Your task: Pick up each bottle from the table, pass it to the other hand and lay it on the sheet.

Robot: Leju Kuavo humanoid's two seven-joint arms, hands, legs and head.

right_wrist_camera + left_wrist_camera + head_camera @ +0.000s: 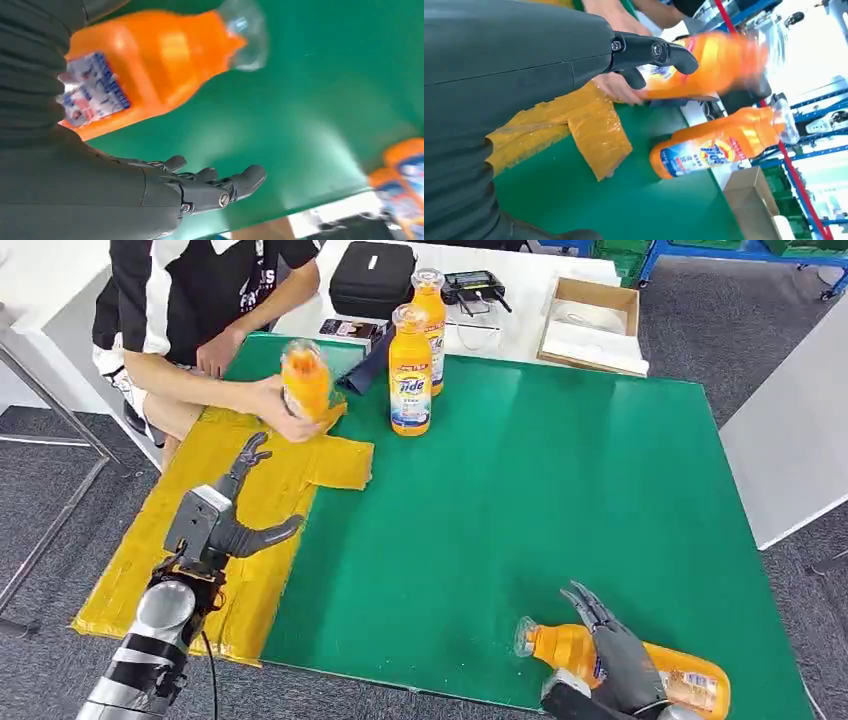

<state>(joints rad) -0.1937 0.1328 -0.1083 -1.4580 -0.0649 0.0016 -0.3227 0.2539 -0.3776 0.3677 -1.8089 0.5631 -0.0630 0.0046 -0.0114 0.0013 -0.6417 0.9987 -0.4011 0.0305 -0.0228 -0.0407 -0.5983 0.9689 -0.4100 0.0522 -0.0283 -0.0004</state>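
An orange Tide bottle (690, 680) (150, 60) lies on its side near the front right edge of the green mat (540, 490). My right hand (620, 660) (200, 187) lies over its middle with fingers stretched out, not closed around it. Two more orange bottles (411, 370) (430, 315) stand upright at the back; the left wrist view catches one of them. A person's hand (275, 405) holds a fourth bottle (305, 380) (709, 65) over the yellow sheet (230, 510) (589, 125). My left hand (235, 510) (654, 50) hovers open above the sheet, short of that bottle.
A seated person (200, 290) is at the back left corner. Behind the mat a white table carries a black case (372, 278), a controller (475, 285) and an open cardboard box (592, 322). Grey carpet surrounds the table; another white tabletop (790, 440) is on the right.
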